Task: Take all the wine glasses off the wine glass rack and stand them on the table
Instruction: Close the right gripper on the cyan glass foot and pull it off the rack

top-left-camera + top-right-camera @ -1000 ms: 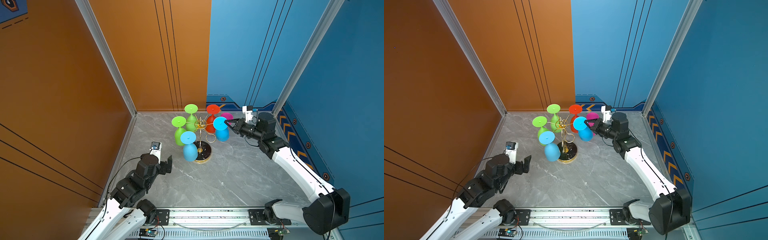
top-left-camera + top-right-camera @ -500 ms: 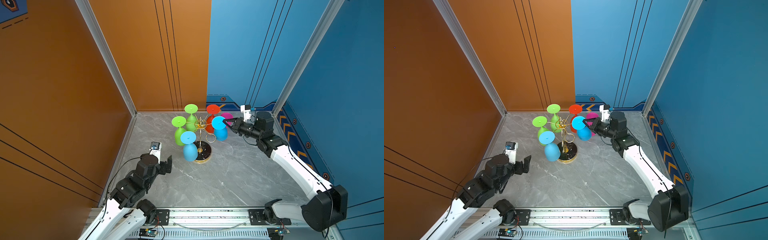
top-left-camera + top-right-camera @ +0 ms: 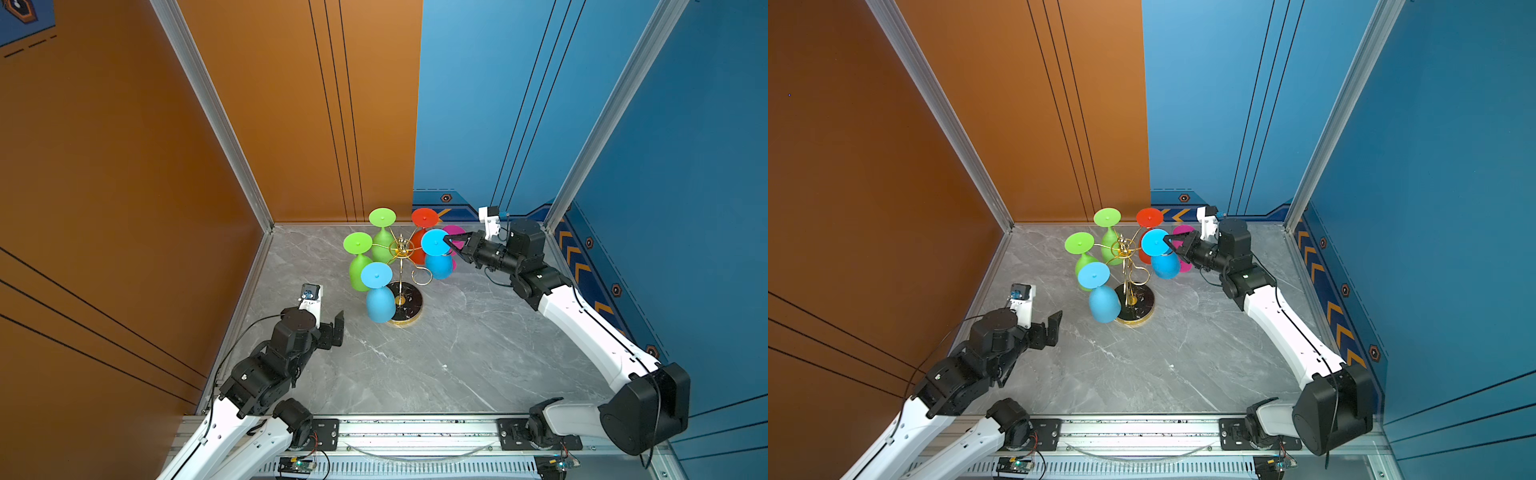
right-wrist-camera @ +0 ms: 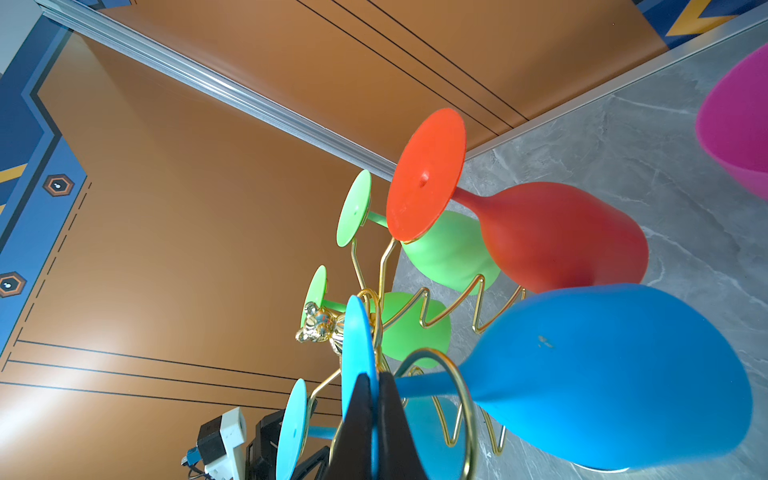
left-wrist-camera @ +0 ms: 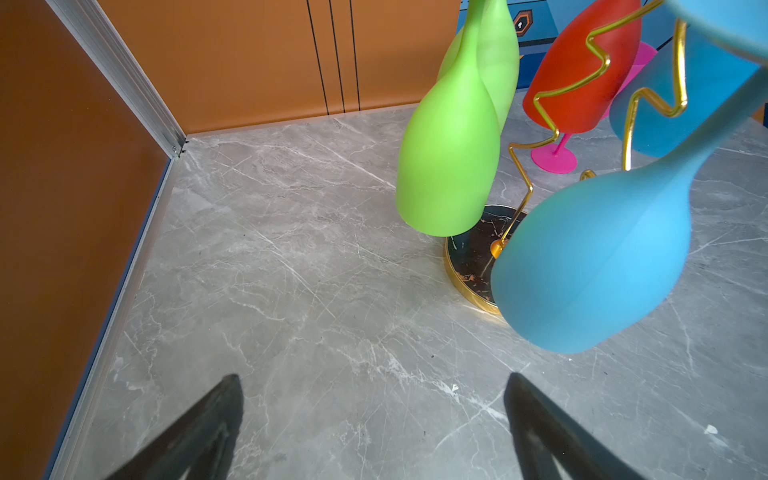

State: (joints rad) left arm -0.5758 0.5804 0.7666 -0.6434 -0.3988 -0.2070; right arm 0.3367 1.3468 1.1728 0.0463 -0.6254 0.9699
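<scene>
- Firmly, the right gripper [image 3: 446,240] is pinching the thin, flat round foot of a matte blue wine glass [image 3: 439,266] with its jaws shut tight; the glass is hanging bowl-down at the rack's right side.
- The wine glass rack [image 3: 400,270], thin gold wire with zigzag arms, is standing mid-floor on a round black marbled base with a gold rim.
- Seen from the right wrist, the glass's slim stem is crossing a curled gold loop [image 4: 434,352]; whether it is seated there I cannot tell.
- The left gripper [image 5: 374,380] is hovering wide open and empty over the grey veined floor [image 3: 415,365], apart from the rack.
- Two green glasses [image 3: 360,270], a red glass [image 3: 424,217] and a paler blue glass [image 3: 380,303] are hanging upside down.
</scene>
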